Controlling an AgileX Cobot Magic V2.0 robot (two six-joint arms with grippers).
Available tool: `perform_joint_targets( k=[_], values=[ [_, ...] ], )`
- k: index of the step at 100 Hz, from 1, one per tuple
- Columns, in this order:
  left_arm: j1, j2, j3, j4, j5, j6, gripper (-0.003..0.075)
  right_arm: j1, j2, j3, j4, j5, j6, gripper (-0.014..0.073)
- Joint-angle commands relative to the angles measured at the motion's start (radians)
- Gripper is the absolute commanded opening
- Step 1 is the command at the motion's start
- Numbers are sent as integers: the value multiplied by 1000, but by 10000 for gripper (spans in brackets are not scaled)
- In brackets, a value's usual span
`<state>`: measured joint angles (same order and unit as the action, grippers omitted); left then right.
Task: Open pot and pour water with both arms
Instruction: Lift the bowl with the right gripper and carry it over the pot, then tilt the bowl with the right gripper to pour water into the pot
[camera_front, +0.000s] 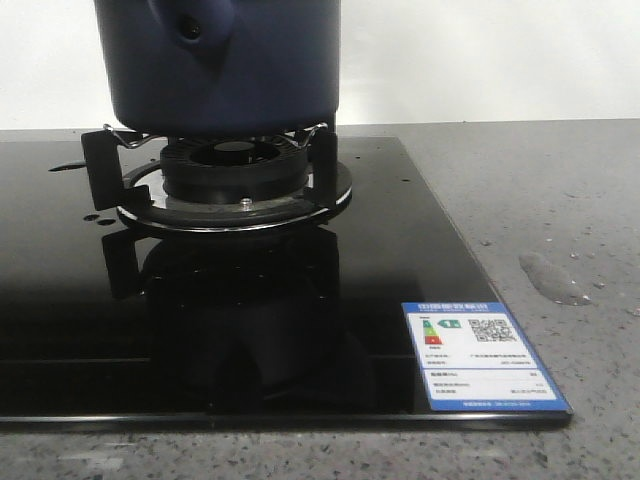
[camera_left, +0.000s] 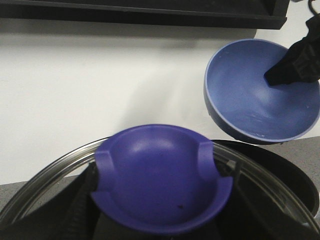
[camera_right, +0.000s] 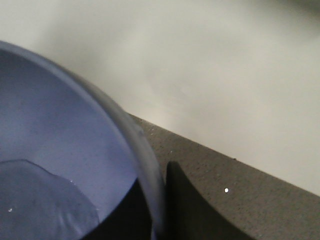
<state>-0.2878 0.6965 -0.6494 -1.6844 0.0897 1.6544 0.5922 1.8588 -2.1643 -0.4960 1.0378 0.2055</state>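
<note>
Grips the glass lid (camera_left: 40, 190) by its purple knob (camera_left: 160, 175) in the left gripper's (camera_left: 160, 202) closed jaws. Pinches the rim of the light blue bowl (camera_left: 250, 90) in the right gripper's (camera_left: 295, 60) jaws, water (camera_right: 40, 200) pooled inside. Leaves the pot (camera_front: 225, 60) on the burner (camera_front: 235, 165), toward the cooktop's (camera_front: 250, 330) back edge. Looks like the pouring step; calls next for keeping the bowl over the pot and tipped.

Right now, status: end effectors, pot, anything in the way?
Left end effector shut on lid, held above pot. Right end effector shut on bowl rim, water inside. Pot sits on burner. Puddle on counter, beside cooktop.
</note>
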Motion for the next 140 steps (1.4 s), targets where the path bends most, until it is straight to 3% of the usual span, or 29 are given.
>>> perform_joint_targets(
  k=[1, 32, 63, 99, 122, 140],
  values=[
    [-7, -8, -36, -15, 17, -5, 242, 23, -45, -34, -141, -95, -4, -60],
    [-7, -8, -36, -15, -3, -5, 242, 118, -23, -34, -400, -140, -4, -60],
    [-7, -8, -36, -15, -8, -5, 242, 164, 2, -34, -555, -132, -4, -60],
    [-7, -8, -36, -15, -8, -5, 242, 247, 19, -34, -917, -156, -4, -60],
    [-33, -8, -36, -15, -23, -5, 242, 287, 19, -34, -1072, -156, -4, -60],
    [-37, -8, -36, -11, -27, -5, 242, 304, 16, -34, -1118, -156, -4, -60]
  ],
)
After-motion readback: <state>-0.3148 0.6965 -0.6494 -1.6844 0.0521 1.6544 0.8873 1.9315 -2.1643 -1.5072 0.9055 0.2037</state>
